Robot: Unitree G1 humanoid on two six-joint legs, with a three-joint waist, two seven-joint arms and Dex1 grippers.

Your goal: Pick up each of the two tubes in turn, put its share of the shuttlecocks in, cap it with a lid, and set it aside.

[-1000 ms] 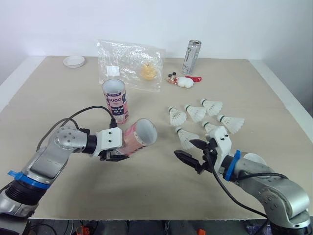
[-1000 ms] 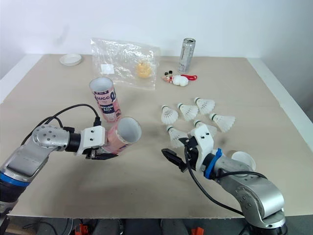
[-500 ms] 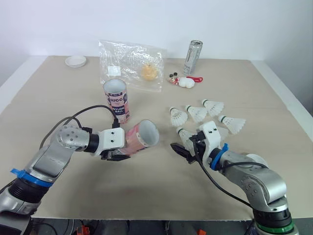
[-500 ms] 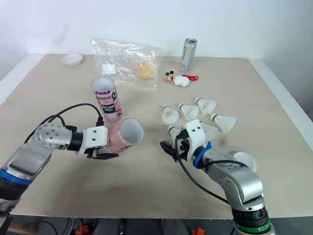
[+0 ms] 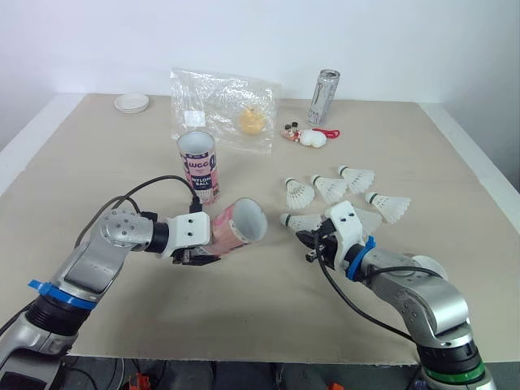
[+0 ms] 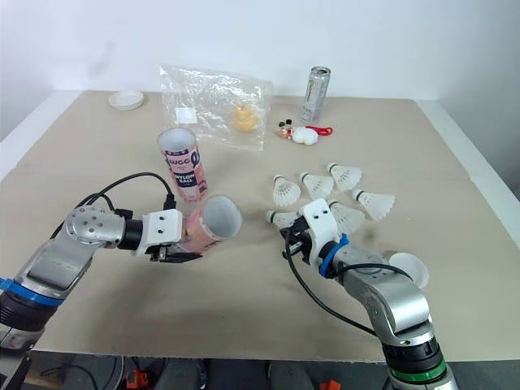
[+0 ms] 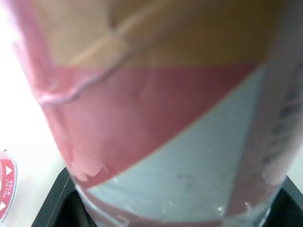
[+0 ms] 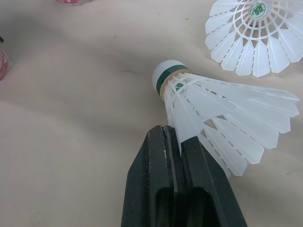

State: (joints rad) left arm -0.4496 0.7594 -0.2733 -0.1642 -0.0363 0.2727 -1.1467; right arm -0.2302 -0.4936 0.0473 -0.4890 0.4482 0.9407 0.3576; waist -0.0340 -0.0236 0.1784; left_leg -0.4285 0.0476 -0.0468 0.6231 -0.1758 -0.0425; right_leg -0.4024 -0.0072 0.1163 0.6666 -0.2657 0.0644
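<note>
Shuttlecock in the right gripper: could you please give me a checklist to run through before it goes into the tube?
1. Grip on the shuttlecock: ok. The right gripper is shut on its skirt, with the cork end free.
2. Grip on the tube: ok. The left gripper is clamped on it, and it is tilted off the table.
3. Tube mouth: ok. It has no lid and faces the right gripper.
4. Cork leading: ok. The cork points toward the mouth.
5. Room inside the tube: cannot tell. Its depth is hidden.
</note>
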